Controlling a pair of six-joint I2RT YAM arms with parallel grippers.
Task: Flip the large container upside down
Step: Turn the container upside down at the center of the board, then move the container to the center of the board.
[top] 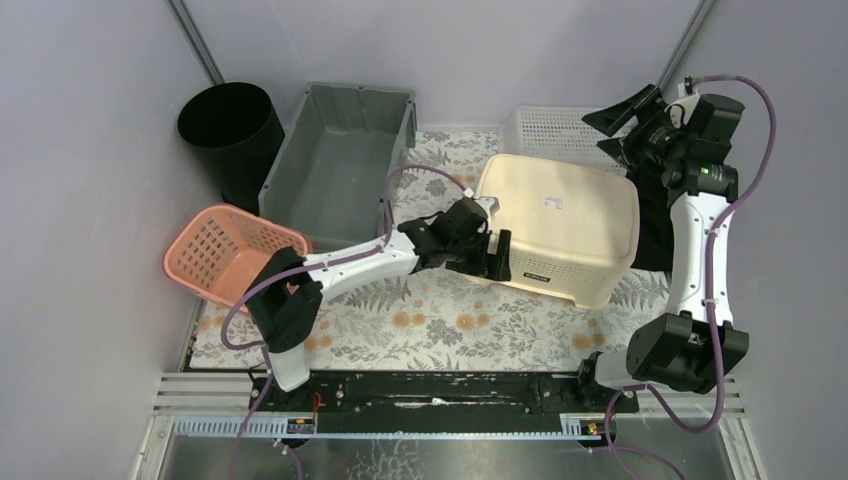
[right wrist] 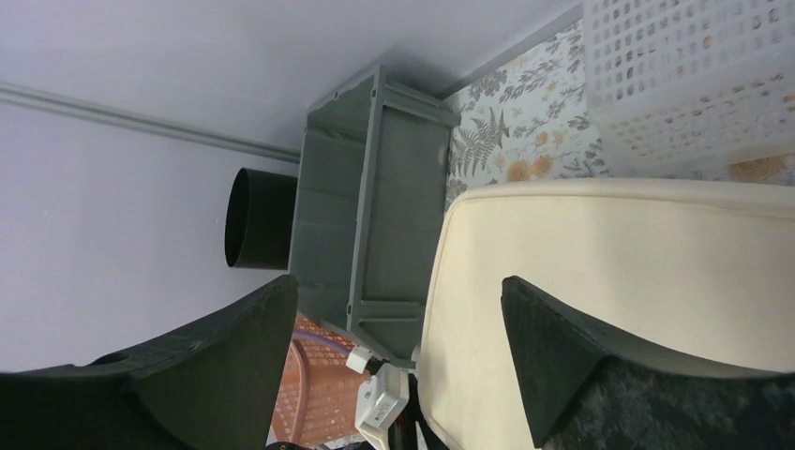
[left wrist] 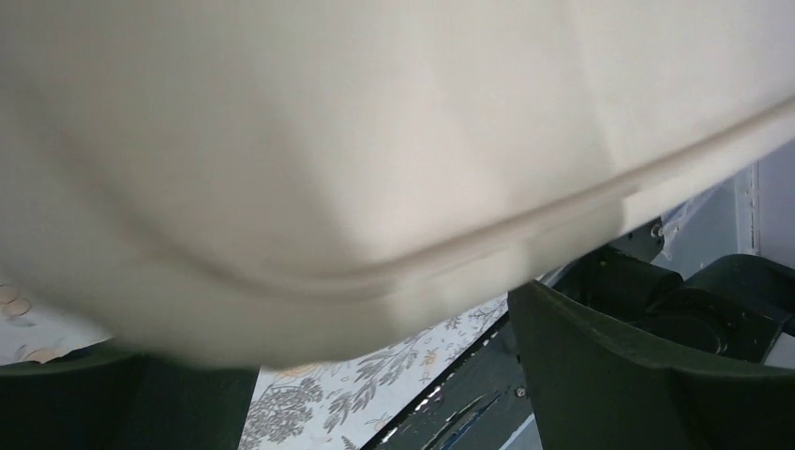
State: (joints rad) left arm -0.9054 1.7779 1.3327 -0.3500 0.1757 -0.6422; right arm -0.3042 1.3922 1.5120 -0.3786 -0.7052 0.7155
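Note:
The large cream container [top: 565, 215] rests on the floral mat with its closed base facing up and its rim down. My left gripper [top: 497, 255] is open at the container's left end, its dark fingers either side of the lower wall and rim. In the left wrist view the cream container [left wrist: 375, 141] fills the top, blurred and very close, with the left gripper [left wrist: 375, 375] spread wide below it. My right gripper [top: 610, 130] hangs raised at the back right, apart from the container. It is open and empty, and the right wrist view shows the right gripper [right wrist: 401, 286] above the container [right wrist: 637, 272].
A grey bin [top: 345, 160] stands at the back, with a black bucket [top: 228, 125] to its left. A pink basket [top: 230, 250] lies tilted at the left edge. A white perforated basket [top: 560, 130] sits behind the container, under the right gripper.

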